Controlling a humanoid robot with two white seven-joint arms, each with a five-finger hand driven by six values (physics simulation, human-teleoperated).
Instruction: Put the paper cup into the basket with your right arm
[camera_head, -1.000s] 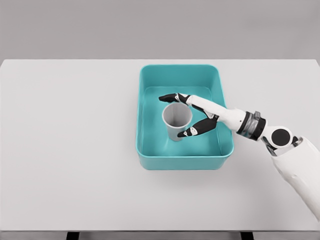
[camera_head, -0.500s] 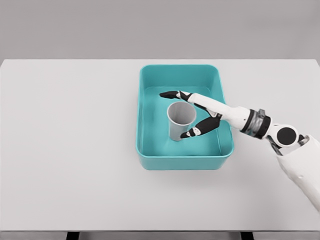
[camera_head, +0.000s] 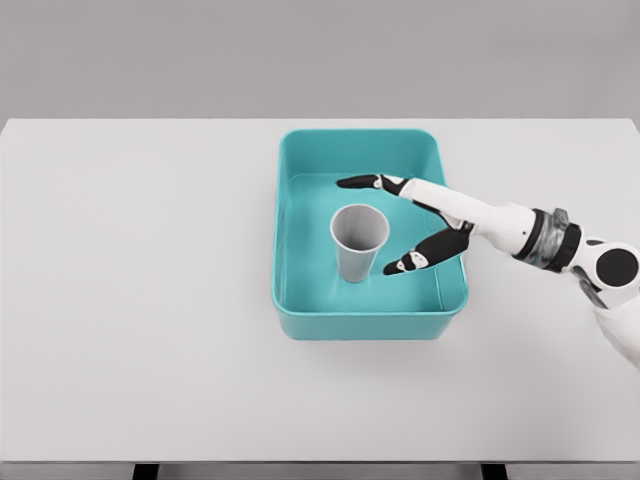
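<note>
A grey paper cup (camera_head: 358, 240) stands upright on the floor of the teal basket (camera_head: 290, 240), near its middle. My right hand (camera_head: 400, 222) reaches in over the basket's right side, fingers spread wide and holding nothing. Its black fingertips (camera_head: 352, 183) sit just behind the cup, apart from it. The thumb tip hovers low near the cup's base on the right. The left arm does not show.
The basket sits at the centre back of a white table (camera_head: 140, 300). My right forearm (camera_head: 560, 245) crosses above the basket's right rim and the table to its right.
The right hand has let go of the cup and drawn back to the right. The cup stays upright in the basket.
</note>
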